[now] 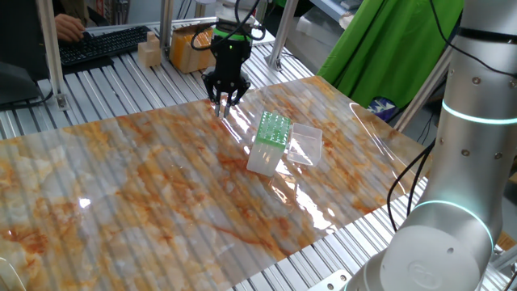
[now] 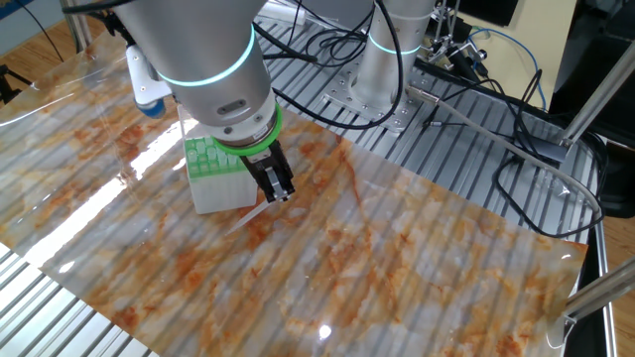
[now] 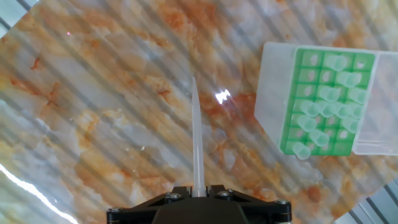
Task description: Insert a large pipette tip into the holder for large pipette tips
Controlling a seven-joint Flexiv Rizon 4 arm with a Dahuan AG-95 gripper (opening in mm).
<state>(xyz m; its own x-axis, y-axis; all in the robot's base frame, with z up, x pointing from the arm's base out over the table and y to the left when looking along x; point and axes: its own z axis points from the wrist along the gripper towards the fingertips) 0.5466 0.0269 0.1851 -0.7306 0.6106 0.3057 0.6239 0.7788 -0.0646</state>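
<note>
One fixed view: gripper (image 1: 224,100) poised over the marbled mat (image 1: 145,186), just beside the holder (image 1: 270,143), lid (image 1: 305,142) folded open. Risk: tip striking the mat, or missing a hole through misalignment.

Other fixed view: tip (image 2: 245,217) slanting down from the fingers (image 2: 277,181), point well above the mat, holder (image 2: 216,169) just behind. Risk: a thin cone pivoting in the grip.

Hand view: jaws nearly closed, clamped on the wide end of the tip (image 3: 198,140). Holder (image 3: 318,99) off to the right, green grid partly filled, some holes free.
</note>
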